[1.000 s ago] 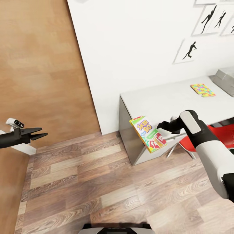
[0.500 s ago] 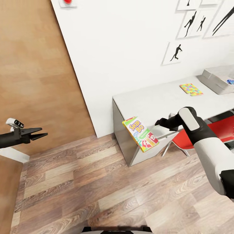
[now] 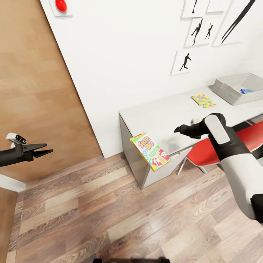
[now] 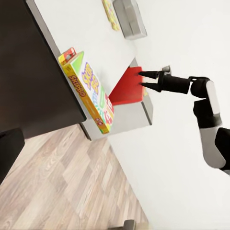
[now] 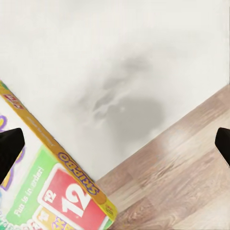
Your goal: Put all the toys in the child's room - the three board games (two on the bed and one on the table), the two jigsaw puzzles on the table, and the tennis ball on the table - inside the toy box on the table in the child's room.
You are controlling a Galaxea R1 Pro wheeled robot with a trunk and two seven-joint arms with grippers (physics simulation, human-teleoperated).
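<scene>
The yellow-edged SKIP-BO board game (image 3: 150, 152) hangs tilted in the air in front of the table's (image 3: 160, 111) end panel, off the floor. My right gripper (image 3: 176, 129) is open above and to the right of it, with a gap between them. The left wrist view shows the same gap between the game (image 4: 89, 91) and the right gripper (image 4: 143, 80). In the right wrist view the game (image 5: 52, 191) lies beyond one finger. On the table lie a jigsaw puzzle (image 3: 203, 100) and the pale grey toy box (image 3: 237, 87), with a small blue box inside. My left gripper (image 3: 44, 150) is open, far left, over the floor.
A red chair (image 3: 215, 149) stands tucked under the table beneath my right arm. A wooden door panel (image 3: 33, 91) fills the left wall, and black silhouette prints (image 3: 184, 62) hang above the table. Wood plank floor (image 3: 91, 212) spreads in front of me.
The whole view has swung, bringing more of the toy box into sight. The SKIP-BO game, close against my right gripper a second ago, now sits lower and farther from it.
</scene>
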